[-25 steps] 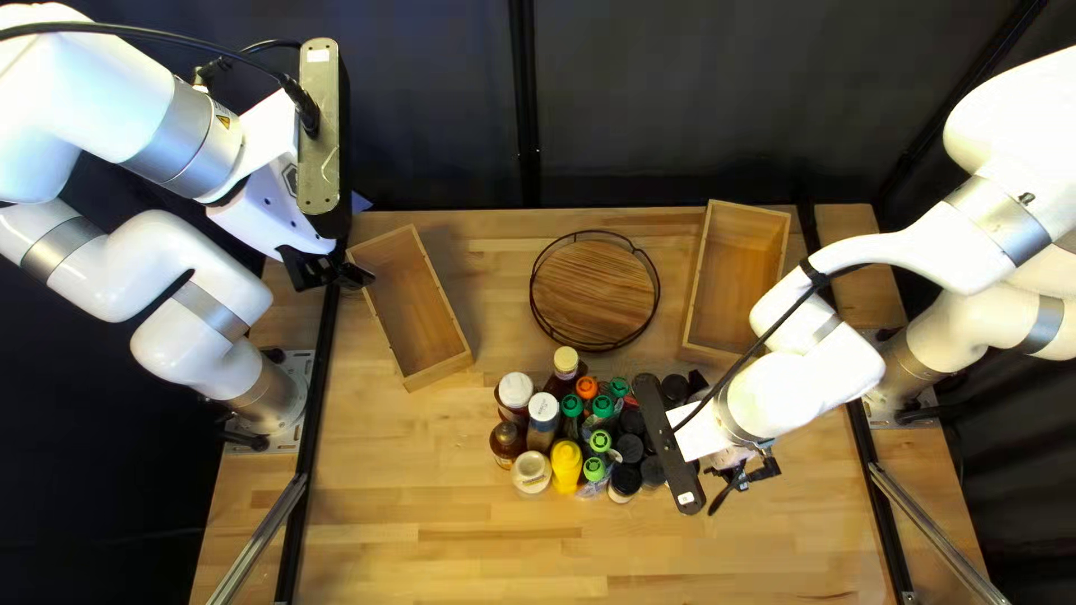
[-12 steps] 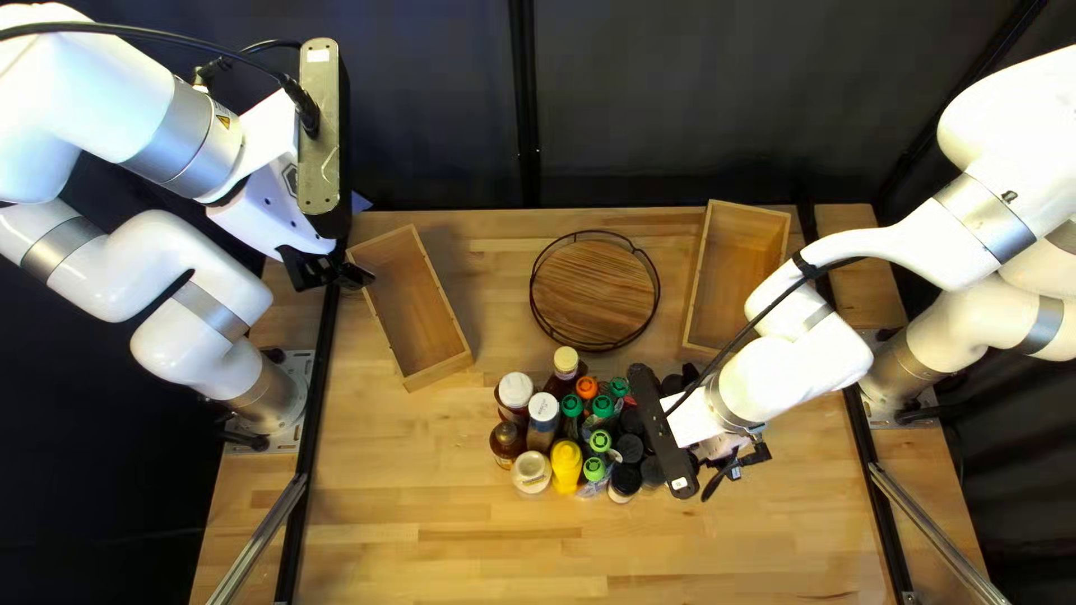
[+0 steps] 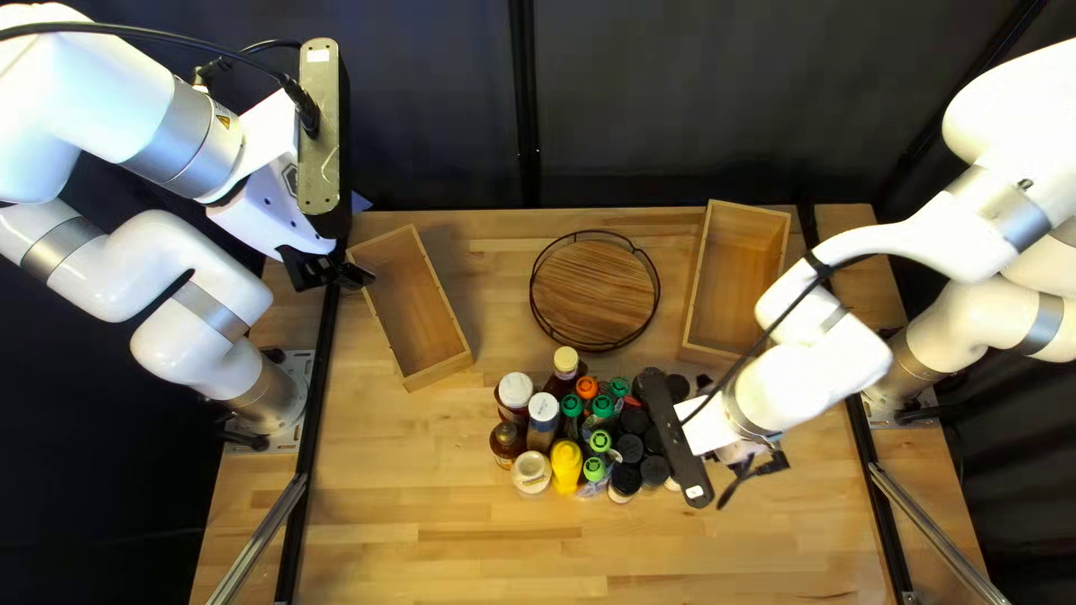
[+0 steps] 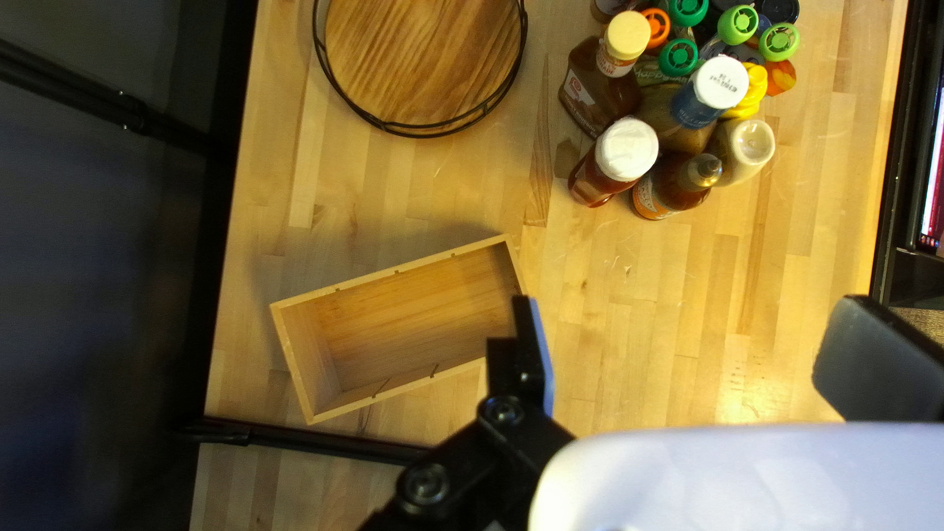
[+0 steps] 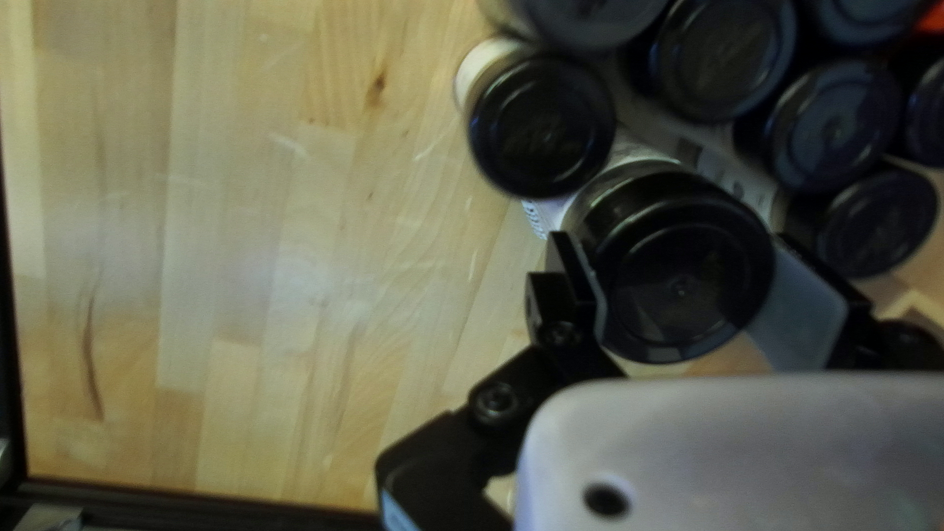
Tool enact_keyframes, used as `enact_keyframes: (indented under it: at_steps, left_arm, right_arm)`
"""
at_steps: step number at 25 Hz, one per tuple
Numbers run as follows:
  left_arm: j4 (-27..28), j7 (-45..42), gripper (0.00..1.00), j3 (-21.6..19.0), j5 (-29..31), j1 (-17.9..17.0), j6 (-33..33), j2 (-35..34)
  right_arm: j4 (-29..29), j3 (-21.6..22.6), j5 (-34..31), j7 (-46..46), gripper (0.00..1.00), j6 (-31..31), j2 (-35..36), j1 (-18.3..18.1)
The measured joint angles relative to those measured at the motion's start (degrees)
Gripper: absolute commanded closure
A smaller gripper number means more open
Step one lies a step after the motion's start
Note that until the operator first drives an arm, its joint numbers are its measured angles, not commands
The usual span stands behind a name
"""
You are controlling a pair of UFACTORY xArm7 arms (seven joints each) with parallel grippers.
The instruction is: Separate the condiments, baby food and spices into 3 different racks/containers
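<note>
One pale table (image 3: 448, 538) fronts dark curtain (image 3: 695, 112), left hand (image 3: 327, 272) spread, right hand (image 3: 767, 462) pinching a jar (image 5: 683, 270).

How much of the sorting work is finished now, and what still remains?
Nothing looks sorted yet: both wooden boxes and the round rack look empty. My right gripper grips a black-capped jar. The clustered bottles and other jars remain to sort.

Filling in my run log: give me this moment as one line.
right gripper: shut on jar | left gripper: open | jar: beside other jars
</note>
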Motion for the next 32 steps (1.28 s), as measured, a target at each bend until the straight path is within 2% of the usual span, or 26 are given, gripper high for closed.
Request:
enact_keyframes:
  at_steps: [6,11,16,20,24,28,30,32]
  left_arm:
    - [0.0,0.0,0.0,0.0,0.0,0.0,0.0,0.0]
    - [0.0,0.0,0.0,0.0,0.0,0.0,0.0,0.0]
    - [0.0,0.0,0.0,0.0,0.0,0.0,0.0,0.0]
    - [0.0,0.0,0.0,0.0,0.0,0.0,0.0,0.0]
    - [0.0,0.0,0.0,0.0,0.0,0.0,0.0,0.0]
    - [0.0,0.0,0.0,0.0,0.0,0.0,0.0,0.0]
    - [0.0,0.0,0.0,0.0,0.0,0.0,0.0,0.0]
    - [0.0,0.0,0.0,0.0,0.0,0.0,0.0,0.0]
  right_arm:
    - [4.72,3.27,-1.77,-1.33,1.0,10.56,-7.57,-3.3]
    - [10.53,1.28,-3.4,-7.46,1.0,14.65,-9.32,-5.11]
    - [14.93,-4.92,-5.09,-14.1,1.0,14.32,-8.72,-6.2]
    - [18.51,-13.17,-4.99,-19.86,1.0,12.39,-6.88,-5.36]
    - [22.07,-21.54,-3.72,-23.84,1.0,10.61,-4.26,-2.67]
    - [25.4,-30.6,-1.9,-25.51,1.0,8.91,-0.8,2.12]
    - [25.9,-32.63,-1.6,-24.87,1.0,8.34,0.13,2.83]
    - [25.34,-31.36,-1.94,-23.48,1.0,8.35,-0.01,0.96]
